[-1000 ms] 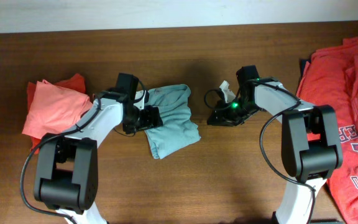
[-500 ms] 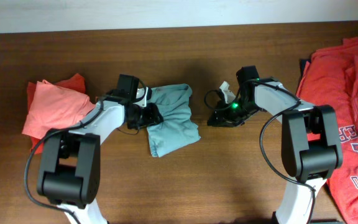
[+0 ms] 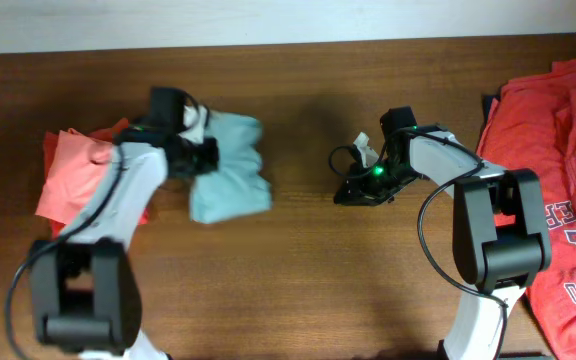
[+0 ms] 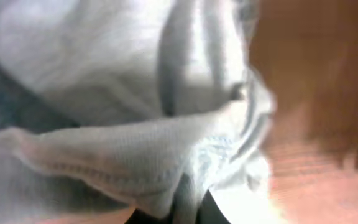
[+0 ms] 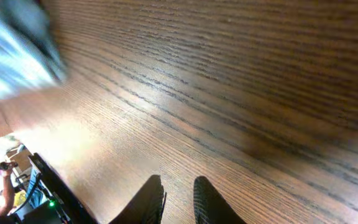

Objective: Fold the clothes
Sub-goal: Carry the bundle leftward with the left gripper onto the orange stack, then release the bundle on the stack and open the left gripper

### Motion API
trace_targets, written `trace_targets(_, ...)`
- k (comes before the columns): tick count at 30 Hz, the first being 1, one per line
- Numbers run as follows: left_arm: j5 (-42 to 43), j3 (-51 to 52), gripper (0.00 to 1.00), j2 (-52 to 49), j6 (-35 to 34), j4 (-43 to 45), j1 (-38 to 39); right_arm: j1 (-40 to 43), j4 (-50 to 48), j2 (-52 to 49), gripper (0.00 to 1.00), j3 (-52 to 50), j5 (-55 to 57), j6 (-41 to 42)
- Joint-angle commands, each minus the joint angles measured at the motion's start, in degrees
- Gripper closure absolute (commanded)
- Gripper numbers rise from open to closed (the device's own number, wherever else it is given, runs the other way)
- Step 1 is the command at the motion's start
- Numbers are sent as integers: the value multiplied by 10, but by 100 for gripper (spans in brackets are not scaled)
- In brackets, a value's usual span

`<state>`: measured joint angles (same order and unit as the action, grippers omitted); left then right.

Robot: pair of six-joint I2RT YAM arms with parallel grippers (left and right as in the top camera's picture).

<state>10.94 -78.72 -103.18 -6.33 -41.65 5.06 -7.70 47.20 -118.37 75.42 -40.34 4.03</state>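
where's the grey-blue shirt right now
Overhead, the pale grey-blue T-shirt is held up left of centre above the table, its left edge in the left gripper, just right of the salmon-pink shirt pile.

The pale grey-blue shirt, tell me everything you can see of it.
The pale grey-blue shirt is a soft, cotton-looking bundle, folded into a rough rectangle with puffy edges. It is held up left of centre over the brown wooden table, blurred in the overhead view. The left gripper has its jaws shut on its left edge. The left wrist view shows layered folds and a stitched hem. It is just right of the salmon-pink pile; whether they touch is unclear.
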Motion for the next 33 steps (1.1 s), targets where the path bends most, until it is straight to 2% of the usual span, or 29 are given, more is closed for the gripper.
trace_targets(1,-94,-58,99,71,72,-13,-35,-1,2,-4,78,-3,1,-8)
trace_targets(5,-125,-84,99,97,75,-13,-79,-1,6,-4,78,-3,1,-8)
trace_targets(14,-122,-87,99,89,77,-20,-195,0,9,-4,78,-3,5,-8)
trace_targets(24,-101,-86,99,31,76,-38,-244,-1,13,-4,77,-3,5,-8)
trace_targets(33,-103,-86,99,19,76,-49,-285,-1,15,-4,77,-3,5,-8)
